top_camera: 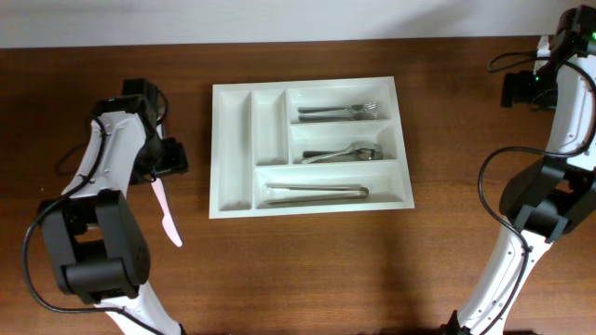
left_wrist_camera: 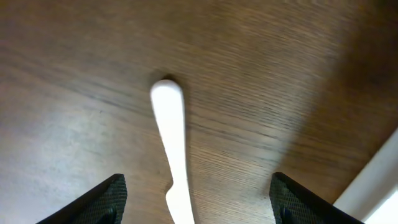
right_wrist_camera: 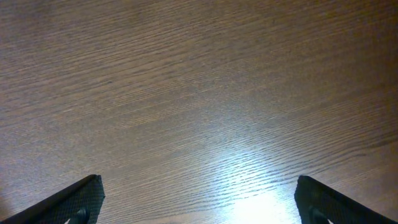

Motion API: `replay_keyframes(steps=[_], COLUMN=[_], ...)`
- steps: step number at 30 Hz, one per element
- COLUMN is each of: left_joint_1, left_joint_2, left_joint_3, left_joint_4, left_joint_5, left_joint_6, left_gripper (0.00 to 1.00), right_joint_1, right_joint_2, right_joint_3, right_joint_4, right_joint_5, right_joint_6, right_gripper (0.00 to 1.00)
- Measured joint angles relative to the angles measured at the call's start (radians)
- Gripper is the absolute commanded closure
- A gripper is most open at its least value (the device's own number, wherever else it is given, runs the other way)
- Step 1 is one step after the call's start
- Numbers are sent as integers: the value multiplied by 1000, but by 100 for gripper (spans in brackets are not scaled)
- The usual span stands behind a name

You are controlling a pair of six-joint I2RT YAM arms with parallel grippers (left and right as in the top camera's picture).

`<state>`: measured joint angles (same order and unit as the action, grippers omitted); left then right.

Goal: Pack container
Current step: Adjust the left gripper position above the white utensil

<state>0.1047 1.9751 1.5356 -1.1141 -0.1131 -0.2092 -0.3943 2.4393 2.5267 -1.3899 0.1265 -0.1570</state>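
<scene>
The container (top_camera: 233, 154), a white five-compartment cutlery tray, lies mid-table; its corner shows at the lower right of the left wrist view (left_wrist_camera: 379, 190). It holds metal forks (top_camera: 340, 112), spoons (top_camera: 345, 154) and knives (top_camera: 317, 193); the two narrow compartments are bare. A white plastic knife (top_camera: 166, 209) lies on the table left of the tray. My left gripper (top_camera: 160, 167) hangs over the knife's far end, open, with the knife (left_wrist_camera: 171, 124) between its fingers (left_wrist_camera: 198, 180), not gripped. My right gripper (top_camera: 521, 88) is open and empty at the far right, over bare wood (right_wrist_camera: 199, 183).
Dark wooden table (top_camera: 372, 270). The left arm's base (top_camera: 93, 247) stands at the front left, the right arm's base (top_camera: 540, 214) at the front right with cables looping beside it.
</scene>
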Motion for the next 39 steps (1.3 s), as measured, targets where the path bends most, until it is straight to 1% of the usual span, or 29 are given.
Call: replay_keyframes(steps=[3,13,31,39], left_joint_1=[21,42,42,42], left_joint_2=[0,0,0,0], left_joint_3=[0,-63,-162,-196], left_joint_4=[-1,3,64,104], left_joint_5=[1,19,35,37], left_joint_6=[-42,-89,-110,-144], left_gripper=[25,24,25,24], right_joint_1=[0,0,0,0], right_joint_2=[0,0,0,0], right_joint_3=[0,0,0,0], right_joint_4=[0,0,0,0], right_joint_5=[0,0,0,0], right_joint_6=[0,0,0,0], right_gripper=[1,1,1,1])
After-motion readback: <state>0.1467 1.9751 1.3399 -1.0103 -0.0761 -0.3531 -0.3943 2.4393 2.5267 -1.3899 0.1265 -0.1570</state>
